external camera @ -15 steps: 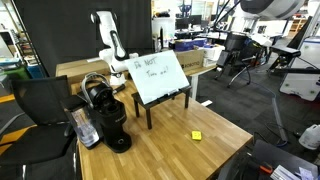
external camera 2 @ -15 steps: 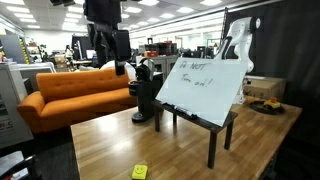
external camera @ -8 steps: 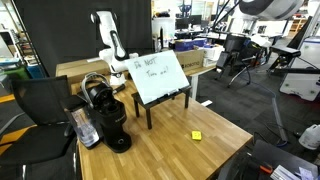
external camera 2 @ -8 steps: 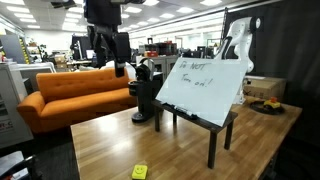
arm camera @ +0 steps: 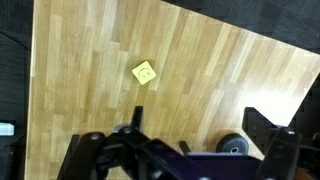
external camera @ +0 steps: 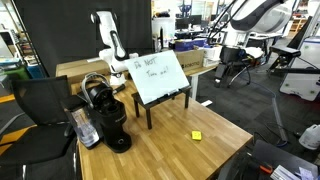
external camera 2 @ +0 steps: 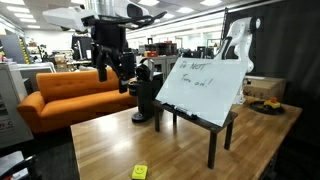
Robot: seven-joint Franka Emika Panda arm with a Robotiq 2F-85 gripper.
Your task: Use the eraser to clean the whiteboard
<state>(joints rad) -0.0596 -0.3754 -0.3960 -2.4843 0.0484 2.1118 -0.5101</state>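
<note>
The eraser (external camera: 196, 135) (external camera 2: 139, 172) is a tiny yellow square lying flat on the wooden table (external camera: 170, 150), in front of the whiteboard. The whiteboard (external camera: 158, 78) (external camera 2: 203, 85) leans back on a dark legged stand and carries dark handwriting. My gripper (external camera 2: 113, 75) hangs high above the table, well away from both. In the wrist view the gripper (arm camera: 198, 125) looks straight down at the table (arm camera: 200, 70), with the eraser (arm camera: 143, 72) far below, ahead of the fingers. The jaws stand open with nothing between them.
A black coffee machine (external camera: 105, 115) (external camera 2: 145, 95) stands on the table beside the whiteboard. A black office chair (external camera: 40, 110) sits at the table's side, and an orange sofa (external camera 2: 70, 95) is behind it. The table's edges drop to dark floor (arm camera: 15, 90).
The gripper has come lower in the exterior view; more white arm now shows at the top. Eraser and whiteboard have not moved.
</note>
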